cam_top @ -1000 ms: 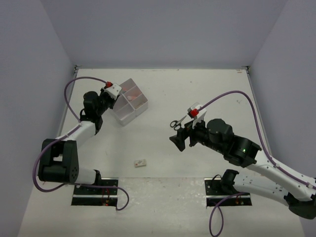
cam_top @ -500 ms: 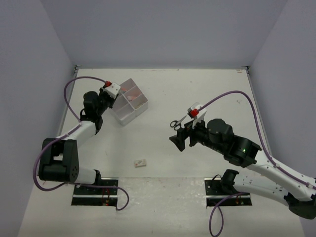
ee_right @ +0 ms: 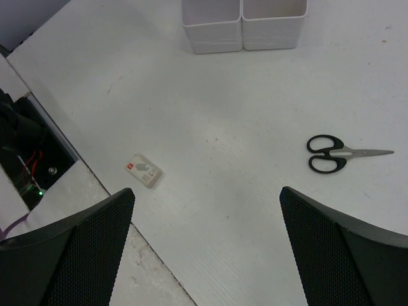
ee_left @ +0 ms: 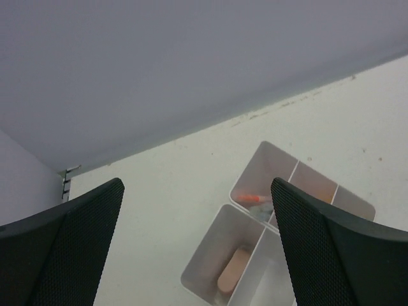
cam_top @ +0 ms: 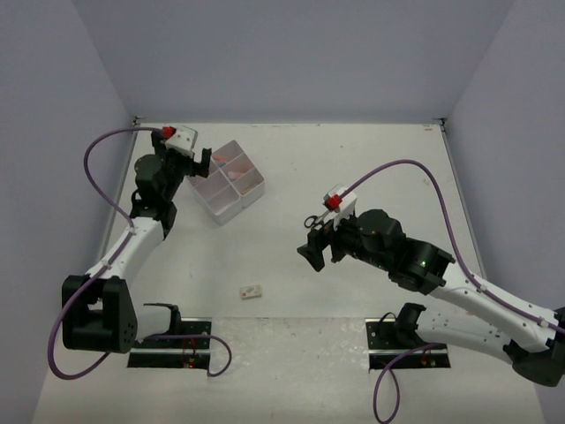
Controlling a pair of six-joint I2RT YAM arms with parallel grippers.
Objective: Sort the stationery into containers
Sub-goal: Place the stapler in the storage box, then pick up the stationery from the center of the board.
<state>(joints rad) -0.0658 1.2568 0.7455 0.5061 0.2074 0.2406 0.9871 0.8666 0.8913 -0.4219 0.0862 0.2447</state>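
Black-handled scissors [ee_right: 331, 153] lie flat on the white table [ee_right: 210, 115] at the right of the frame, closed blades pointing right. A small white eraser [ee_right: 143, 170] with a red mark lies left of centre, well apart from them. Two white bins [ee_right: 242, 29] stand side by side at the top edge. The right gripper [ee_right: 205, 197] fills the lower corners, jaws spread wide. Dark wired hardware [ee_right: 25, 172] sits at the left edge.

white table [cam_top: 353, 159], faint dark specks; plain grey walls [cam_top: 291, 53] on left, far, right sides
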